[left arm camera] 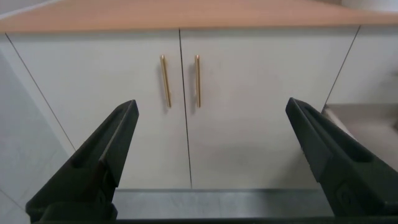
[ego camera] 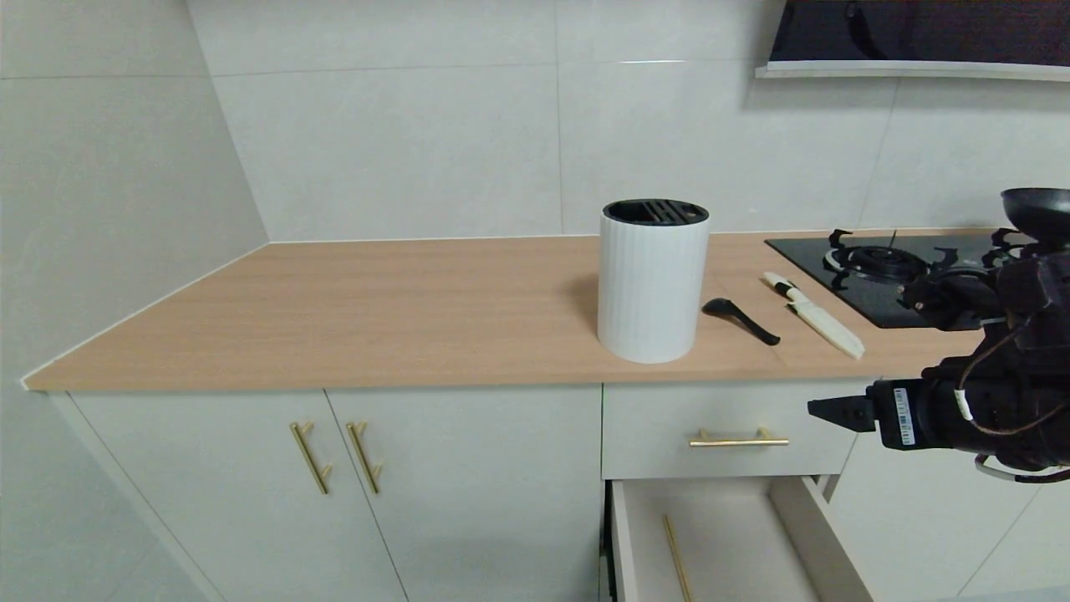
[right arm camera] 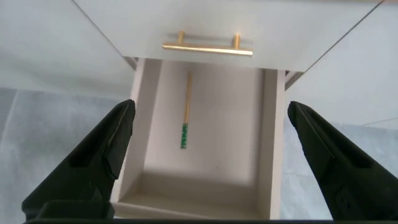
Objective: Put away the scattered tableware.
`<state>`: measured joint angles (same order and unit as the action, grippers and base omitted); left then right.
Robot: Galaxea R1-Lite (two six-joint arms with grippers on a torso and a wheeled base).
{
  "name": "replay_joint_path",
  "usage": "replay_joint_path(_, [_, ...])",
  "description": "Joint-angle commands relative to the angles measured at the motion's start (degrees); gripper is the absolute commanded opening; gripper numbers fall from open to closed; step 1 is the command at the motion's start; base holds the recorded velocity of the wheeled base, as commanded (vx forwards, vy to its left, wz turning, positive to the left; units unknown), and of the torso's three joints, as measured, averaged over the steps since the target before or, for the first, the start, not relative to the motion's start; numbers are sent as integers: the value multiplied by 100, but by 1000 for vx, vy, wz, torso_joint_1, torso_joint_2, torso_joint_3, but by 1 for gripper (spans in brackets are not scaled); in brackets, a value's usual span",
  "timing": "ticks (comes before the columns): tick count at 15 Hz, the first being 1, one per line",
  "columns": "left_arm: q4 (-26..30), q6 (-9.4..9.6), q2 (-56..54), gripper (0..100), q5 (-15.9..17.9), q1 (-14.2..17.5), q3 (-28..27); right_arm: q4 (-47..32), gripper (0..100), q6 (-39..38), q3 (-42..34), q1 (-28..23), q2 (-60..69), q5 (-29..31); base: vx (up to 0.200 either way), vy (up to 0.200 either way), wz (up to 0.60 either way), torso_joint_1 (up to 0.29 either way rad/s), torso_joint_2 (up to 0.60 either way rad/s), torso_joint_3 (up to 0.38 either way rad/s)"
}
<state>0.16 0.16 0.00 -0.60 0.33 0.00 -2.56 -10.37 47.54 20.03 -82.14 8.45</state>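
A black spoon (ego camera: 740, 320) and a white-handled knife (ego camera: 812, 314) lie on the wooden counter (ego camera: 418, 309), just right of a white ribbed utensil holder (ego camera: 650, 288) with a black slotted top. Below them a lower drawer (ego camera: 719, 535) stands pulled out with one chopstick (ego camera: 677, 556) inside. My right gripper (ego camera: 832, 412) hangs in front of the cabinet, above that drawer; the right wrist view shows it open (right arm camera: 210, 109) over the drawer (right arm camera: 149, 124) and the green-tipped chopstick (right arm camera: 186, 112). My left gripper (left arm camera: 211, 106) is open and empty, facing the cabinet doors (left arm camera: 249, 112).
A black gas hob (ego camera: 886, 267) sits at the counter's right end. The upper drawer is closed, with a gold handle (ego camera: 738, 438). Two cabinet doors with gold handles (ego camera: 334, 456) are to the left. Tiled walls bound the counter at the back and left.
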Motion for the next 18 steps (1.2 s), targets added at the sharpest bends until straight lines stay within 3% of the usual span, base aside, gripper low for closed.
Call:
replay_joint_path(1, [2, 2, 0, 100, -2, 2, 0, 1, 100, 0, 1, 1, -30, -1, 0, 0, 0, 207, -500, -276])
replay_joint_path(7, [2, 2, 0, 100, -2, 2, 0, 256, 100, 71, 9, -166, -39, -1, 0, 0, 0, 157, -356, -206])
replay_joint_path(10, [2, 2, 0, 100, -2, 2, 0, 1214, 100, 607, 335, -658, -733, -71, 0, 0, 0, 7, -22, -12])
replay_joint_path(11, [2, 2, 0, 100, -2, 2, 0, 1522, 100, 809, 871, -860, -1331, -80, 0, 0, 0, 0, 0, 0])
replay_joint_path(13, [2, 2, 0, 100, -2, 2, 0, 1504, 100, 1204, 1670, -1019, -2025, -572, 0, 0, 0, 0, 0, 0])
replay_joint_path(15, [2, -7, 0, 100, -2, 2, 0, 1522, 100, 1477, 2189, -1186, -2570, -1355, 0, 0, 0, 0, 0, 0])
replay_joint_path(18, [2, 2, 0, 100, -2, 2, 0, 1548, 100, 2039, 2716, -1502, -3361, -2075, 0, 0, 0, 0, 0, 0])
